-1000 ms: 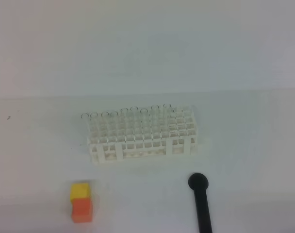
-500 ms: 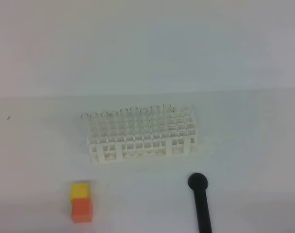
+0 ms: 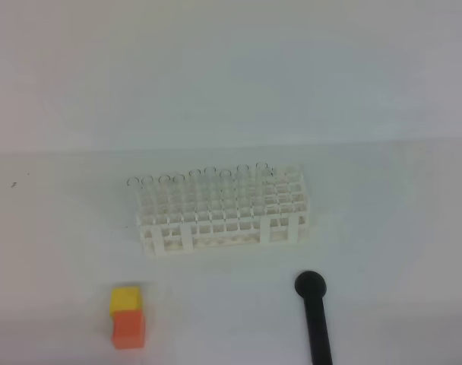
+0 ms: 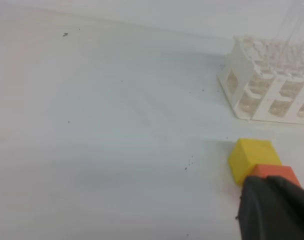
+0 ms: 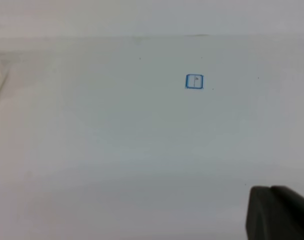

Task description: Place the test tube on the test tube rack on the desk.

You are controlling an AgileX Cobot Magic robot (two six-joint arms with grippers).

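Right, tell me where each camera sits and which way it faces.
Exterior high: above the desk, looking down on the rack, blocks and black rod; no arm shows.
Left wrist: low, facing rack and blocks; dark left hand bottom right.
Right wrist: low, facing a blue square mark; right hand at corner.
High and left views share rack and blocks.

- Left tool (image 4: 274, 210): only a dark, blurred part of it shows at the lower right corner of the left wrist view; jaws closed (per its state, not the blur), holding nothing visible.
- Right tool (image 5: 279, 212): a dark edge in the lower right corner of the right wrist view; closed, empty.
- Neither arm appears in the high view.
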